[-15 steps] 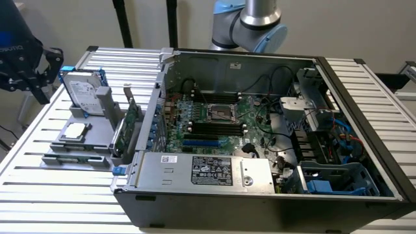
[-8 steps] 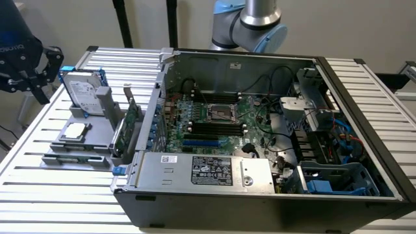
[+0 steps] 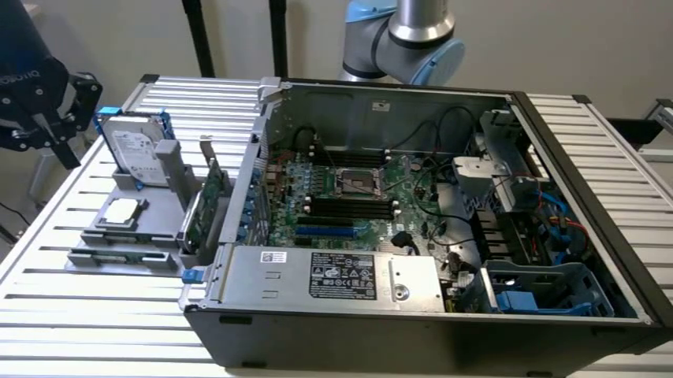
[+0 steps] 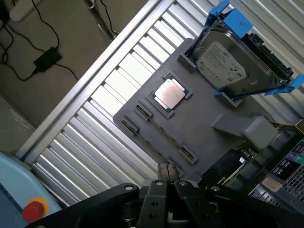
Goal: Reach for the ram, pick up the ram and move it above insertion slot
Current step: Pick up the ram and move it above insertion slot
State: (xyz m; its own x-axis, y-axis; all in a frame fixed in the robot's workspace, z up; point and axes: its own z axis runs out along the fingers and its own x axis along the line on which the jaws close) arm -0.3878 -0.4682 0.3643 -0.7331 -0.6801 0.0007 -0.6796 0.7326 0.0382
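The ram is a thin green stick lying along the front slot of a grey holder tray on the exterior view's left, outside the computer case. In the wrist view the ram shows edge-on between small clips on the same holder. My black gripper hangs high above the far left of the table, well back from the ram. Its fingertips sit pressed together with nothing between them. Dark memory slots lie on the green motherboard just below the CPU socket.
The holder also carries a loose CPU, an upright hard drive in a blue frame and a larger upright green card. The open computer case stands to the right, its power supply in front. A red button sits by the table's edge.
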